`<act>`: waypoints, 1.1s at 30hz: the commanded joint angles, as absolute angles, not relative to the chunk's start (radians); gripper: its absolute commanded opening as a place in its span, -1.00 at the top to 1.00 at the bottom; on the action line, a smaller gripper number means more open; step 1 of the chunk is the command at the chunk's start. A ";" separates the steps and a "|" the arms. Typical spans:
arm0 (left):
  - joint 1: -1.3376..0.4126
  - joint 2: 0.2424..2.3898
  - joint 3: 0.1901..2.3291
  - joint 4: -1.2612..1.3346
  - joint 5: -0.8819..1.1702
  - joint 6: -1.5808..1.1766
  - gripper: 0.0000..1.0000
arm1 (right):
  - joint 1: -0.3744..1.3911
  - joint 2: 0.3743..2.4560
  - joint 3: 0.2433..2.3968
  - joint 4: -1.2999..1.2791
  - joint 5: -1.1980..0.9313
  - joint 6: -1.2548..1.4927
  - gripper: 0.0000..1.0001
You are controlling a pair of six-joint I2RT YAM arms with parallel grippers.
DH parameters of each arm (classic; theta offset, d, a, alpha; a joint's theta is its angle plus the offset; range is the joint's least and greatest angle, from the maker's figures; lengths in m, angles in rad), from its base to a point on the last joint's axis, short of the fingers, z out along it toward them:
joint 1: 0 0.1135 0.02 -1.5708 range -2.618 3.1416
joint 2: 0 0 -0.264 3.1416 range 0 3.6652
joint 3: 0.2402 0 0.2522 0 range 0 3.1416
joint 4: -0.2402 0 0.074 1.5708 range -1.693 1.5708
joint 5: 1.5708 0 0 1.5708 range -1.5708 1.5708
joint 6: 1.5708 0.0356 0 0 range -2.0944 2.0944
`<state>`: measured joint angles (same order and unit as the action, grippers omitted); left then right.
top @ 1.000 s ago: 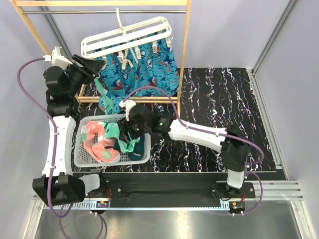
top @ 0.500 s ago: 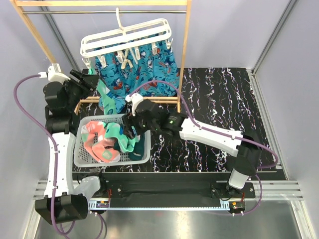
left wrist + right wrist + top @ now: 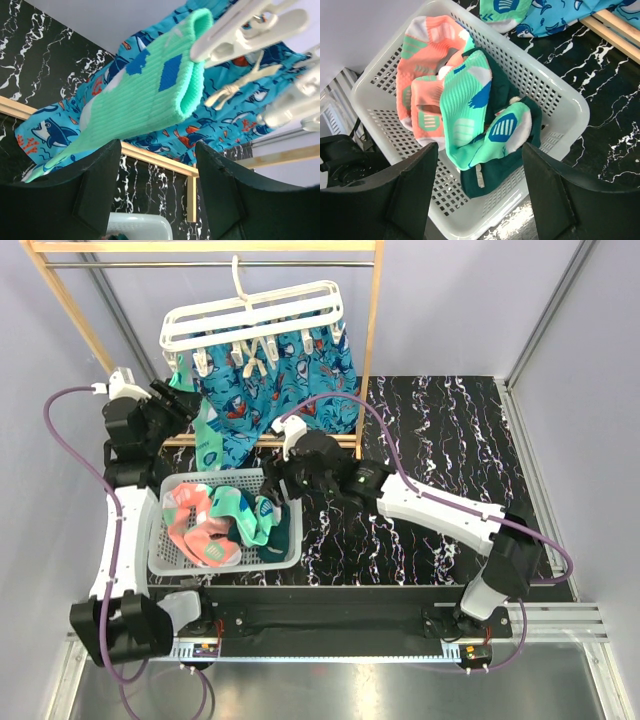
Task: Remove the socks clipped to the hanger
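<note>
The desk [image 3: 450, 460] carries a wooden rack [image 3: 372, 340] at its far left. A blue patterned cloth [image 3: 300, 380] and the white hanger [image 3: 255, 318] are hung from it. A white mesh basket [image 3: 158, 530] is placed in front of the rack, near the left arm's base.

Several socks [image 3: 215, 520], pink, mint and dark teal, are found lying loose in the basket. One mint sock [image 3: 150, 95] is found still on the hanger. It is held by its cuff in a clip [image 3: 235, 27] at the hanger's left end, and the rest of it trails down in front of the cloth. No other clipped sock can be made out.

A second ago the right gripper [image 3: 275, 483] was a little lower, above the basket's contents. It has since been lifted back to the basket's far right corner. In its wrist view the jaws are spread wide with nothing between them, and the heap lies below. The delivery is judged complete.

Over the same second the left gripper [image 3: 188, 405] has been brought down from the hanger's left corner to a point just beside the hanging sock. Its jaws are also wide apart and empty, and they are aimed nearly level at the sock from the side without touching it.

The task is judged nearly finished, with one sock outstanding. The next step is judged to be a closing of the left jaws on the sock below the clip, followed by a pull to free it.
</note>
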<state>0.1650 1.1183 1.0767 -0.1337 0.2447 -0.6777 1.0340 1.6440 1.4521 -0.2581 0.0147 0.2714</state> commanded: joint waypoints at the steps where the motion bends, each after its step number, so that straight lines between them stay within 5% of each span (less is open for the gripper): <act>1: 0.170 1.166 1.132 -0.052 0.209 -0.635 -0.31 | 1.020 1.621 1.453 -0.195 0.015 0.244 -0.49; 5: 0.170 1.209 1.150 -0.029 0.221 -0.635 -0.21 | 1.011 1.637 1.462 -0.193 0.025 0.236 -0.49; 10: 0.170 1.218 1.173 -0.044 0.235 -0.608 0.50 | 0.999 1.657 1.473 -0.166 0.034 0.227 -0.49; 11: 0.169 1.216 1.180 -0.057 0.230 -0.601 0.51 | 0.999 1.669 1.477 -0.166 0.034 0.226 -0.49; 13: 0.170 1.206 1.186 -0.077 0.212 -0.581 0.44 | 1.000 1.680 1.494 -0.166 0.028 0.227 -0.48; 17: 0.170 1.186 1.164 -0.064 0.172 -0.569 -0.10 | 0.999 1.693 1.514 -0.161 0.014 0.238 -0.48; 20: 0.170 1.198 1.166 -0.054 0.164 -0.552 -0.23 | 1.000 1.698 1.522 -0.156 0.006 0.242 -0.48; 33: 0.169 1.223 1.152 0.021 0.198 -0.560 -0.25 | 0.997 1.721 1.543 -0.160 0.022 0.215 -0.49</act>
